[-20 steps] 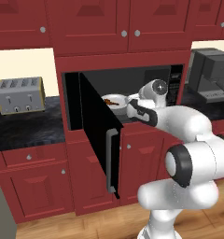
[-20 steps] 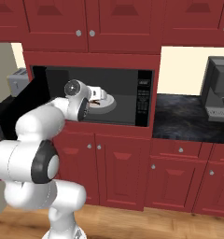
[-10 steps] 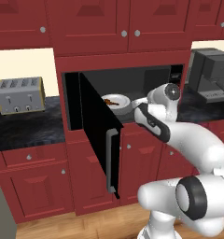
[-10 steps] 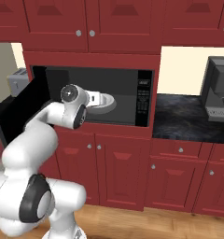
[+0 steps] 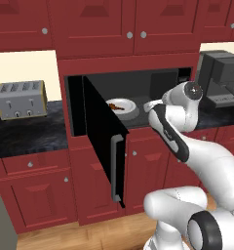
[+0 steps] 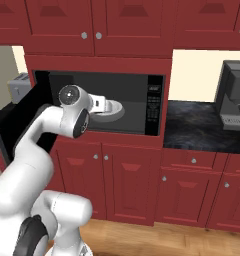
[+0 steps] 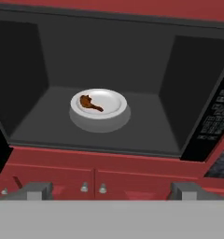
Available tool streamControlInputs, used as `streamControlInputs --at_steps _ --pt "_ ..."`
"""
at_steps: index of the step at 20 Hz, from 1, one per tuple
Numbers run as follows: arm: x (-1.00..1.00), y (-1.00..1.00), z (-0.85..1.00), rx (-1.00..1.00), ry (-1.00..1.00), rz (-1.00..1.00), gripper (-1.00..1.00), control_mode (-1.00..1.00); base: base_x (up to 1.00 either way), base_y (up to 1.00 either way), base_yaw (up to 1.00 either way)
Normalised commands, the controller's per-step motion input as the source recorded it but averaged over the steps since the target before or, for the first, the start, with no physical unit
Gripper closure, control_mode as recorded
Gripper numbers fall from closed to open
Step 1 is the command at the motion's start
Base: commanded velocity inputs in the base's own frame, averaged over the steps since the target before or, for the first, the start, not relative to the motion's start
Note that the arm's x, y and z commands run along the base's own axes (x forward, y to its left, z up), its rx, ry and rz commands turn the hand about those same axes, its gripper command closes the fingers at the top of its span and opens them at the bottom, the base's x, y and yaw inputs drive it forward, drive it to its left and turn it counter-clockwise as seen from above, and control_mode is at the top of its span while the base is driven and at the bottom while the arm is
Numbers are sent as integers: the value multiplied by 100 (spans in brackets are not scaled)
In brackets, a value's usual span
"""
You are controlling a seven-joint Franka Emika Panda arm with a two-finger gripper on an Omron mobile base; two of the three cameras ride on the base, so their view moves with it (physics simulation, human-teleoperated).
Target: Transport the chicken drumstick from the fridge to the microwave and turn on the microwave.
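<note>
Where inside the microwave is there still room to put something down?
Inside the microwave, the floor is bare left and right of the white plate, out to the side walls, and behind it too. The middle is taken: the chicken drumstick lies on that plate.

No legible text anywhere.

chicken drumstick (image 7: pixel 91 103): brown | plate (image 7: pixel 114 105): white | microwave (image 7: pixel 104 51): black | cabinets (image 6: pixel 127 25): dark red

Arm hides part of the plate (image 6: pixel 113 111); microwave (image 7: pixel 109 84) panel's edge-cut, button labels unreadable.
</note>
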Motion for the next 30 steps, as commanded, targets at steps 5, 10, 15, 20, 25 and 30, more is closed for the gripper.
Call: streamControlInputs --at_steps 5,10,15,20,25,30 --pt "-43 0 3 0 4 0 -100 -100 0 0 0" --pt "-40 0 0 3 0 0 -100 -100 0 0 0" --pt "-46 0 14 7 0 0 -100 -100 0 0 0" --pt "-45 0 15 5 0 0 -100 -100 0 0 0" --pt "-52 0 13 3 -1 0 -100 -100 0 0 0" --pt "-58 0 21 0 3 0 -100 -100 0 0 0"
